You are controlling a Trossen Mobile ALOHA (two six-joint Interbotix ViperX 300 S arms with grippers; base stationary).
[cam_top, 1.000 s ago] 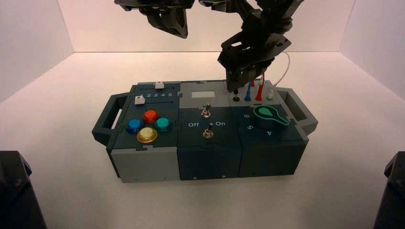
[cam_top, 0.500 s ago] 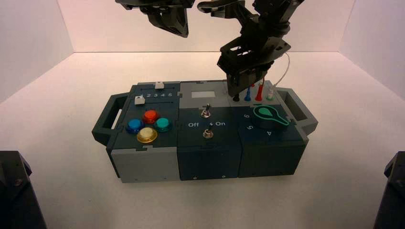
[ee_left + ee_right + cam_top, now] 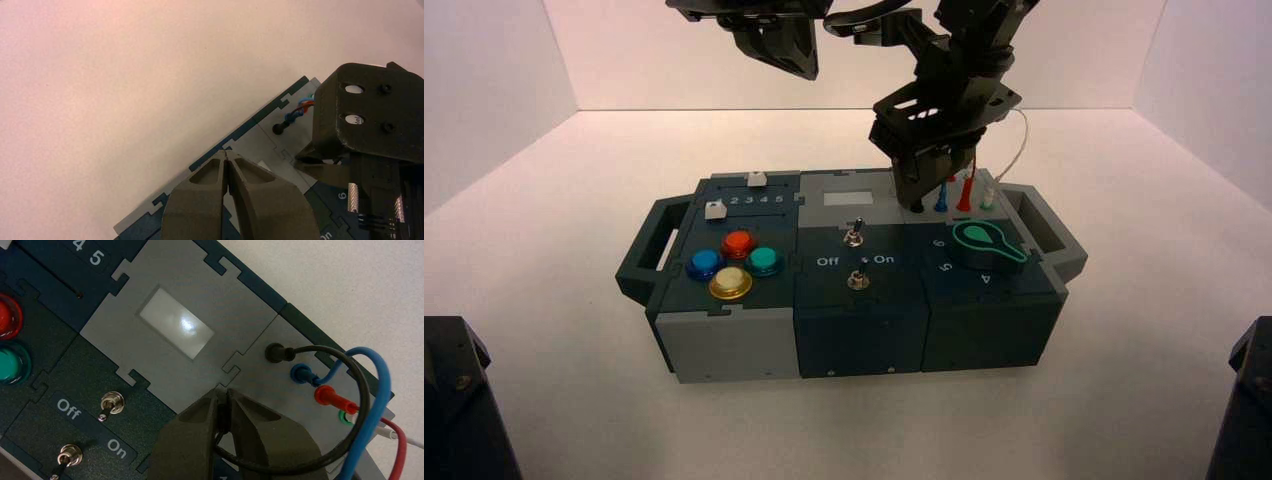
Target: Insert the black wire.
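Fingertips [image 3: 192,427] of the right gripper [image 3: 222,392] are pinching one end of the black wire [image 3: 364,385] over the box's far right part, near the light grey panel [image 3: 280,395]. From there the wire loops around to its other plug, seated beside the blue plug [image 3: 302,374]; the left gripper [image 3: 225,152] hangs above the far side, fingers pressed together.
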